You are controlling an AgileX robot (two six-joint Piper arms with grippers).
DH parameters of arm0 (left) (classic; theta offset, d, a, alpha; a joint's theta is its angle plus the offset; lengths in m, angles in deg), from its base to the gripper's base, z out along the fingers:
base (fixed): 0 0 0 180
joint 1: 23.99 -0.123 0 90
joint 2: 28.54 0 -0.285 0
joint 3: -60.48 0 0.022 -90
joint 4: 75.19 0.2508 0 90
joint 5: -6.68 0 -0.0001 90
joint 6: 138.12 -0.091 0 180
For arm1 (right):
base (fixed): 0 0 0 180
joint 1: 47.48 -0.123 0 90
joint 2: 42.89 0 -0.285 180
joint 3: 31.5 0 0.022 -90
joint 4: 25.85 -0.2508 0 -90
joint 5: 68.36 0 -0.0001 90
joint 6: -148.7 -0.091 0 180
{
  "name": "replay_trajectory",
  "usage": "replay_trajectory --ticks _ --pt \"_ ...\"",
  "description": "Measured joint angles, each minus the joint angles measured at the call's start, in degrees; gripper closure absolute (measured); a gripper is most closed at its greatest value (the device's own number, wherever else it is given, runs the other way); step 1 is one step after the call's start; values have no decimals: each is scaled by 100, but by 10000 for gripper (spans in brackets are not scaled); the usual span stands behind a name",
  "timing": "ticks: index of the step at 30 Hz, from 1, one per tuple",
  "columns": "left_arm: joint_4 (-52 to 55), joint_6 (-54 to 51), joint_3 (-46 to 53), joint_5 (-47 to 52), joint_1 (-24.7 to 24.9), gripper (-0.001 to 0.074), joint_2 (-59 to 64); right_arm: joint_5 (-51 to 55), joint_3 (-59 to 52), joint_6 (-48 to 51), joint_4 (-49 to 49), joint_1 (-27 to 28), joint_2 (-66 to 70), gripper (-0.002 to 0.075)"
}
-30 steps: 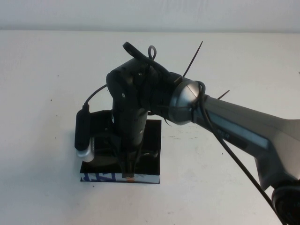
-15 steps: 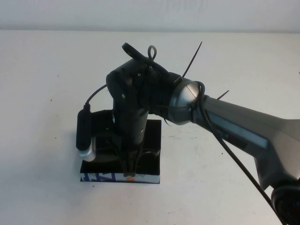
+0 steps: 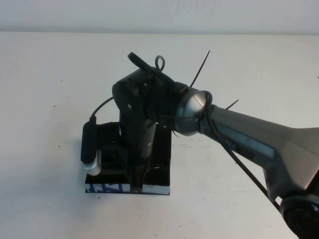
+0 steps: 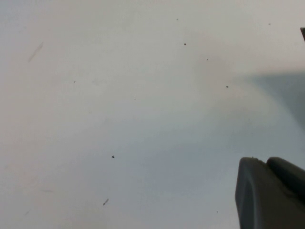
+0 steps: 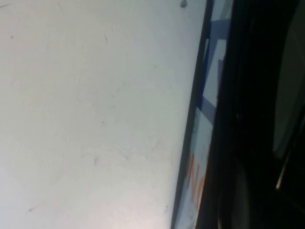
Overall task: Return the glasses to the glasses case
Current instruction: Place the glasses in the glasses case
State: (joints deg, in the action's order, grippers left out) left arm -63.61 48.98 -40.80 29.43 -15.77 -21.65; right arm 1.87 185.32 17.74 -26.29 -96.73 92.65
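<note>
Right gripper [image 3: 135,183] down inside the open rectangular black glasses case [image 3: 162,175] with light-blue printed front, at about 7 o'clock from the table's centre in the high view. Jaws hidden behind the wrist there; nearly pressed together by all signs, and whether pinching the glasses cannot be told. Dark brown-black plastic-framed spectacles [image 3: 158,167] apparently lying in the case's black interior, just at 3 o'clock of the fingers, only a glint of lens and frame visible. Compared with a second ago: wrist a touch lower, case unmoved. Probably a placing nearly finished, release and lid closing yet to come. Left gripper [image 4: 269,193] parked over the bare white table [image 3: 50,74], out of the high view, jaws shut.
</note>
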Motion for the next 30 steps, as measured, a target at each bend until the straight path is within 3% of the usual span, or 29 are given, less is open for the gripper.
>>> replay_trajectory --ticks 17,25,30 --pt "0 0 0 0 0 735 0 -10 19 0 -8 11 70 678" --pt "0 0 0 0 0 735 0 -10 19 0 -8 11 80 536" --pt "0 0 0 0 0 735 0 -10 19 0 44 11 45 497"
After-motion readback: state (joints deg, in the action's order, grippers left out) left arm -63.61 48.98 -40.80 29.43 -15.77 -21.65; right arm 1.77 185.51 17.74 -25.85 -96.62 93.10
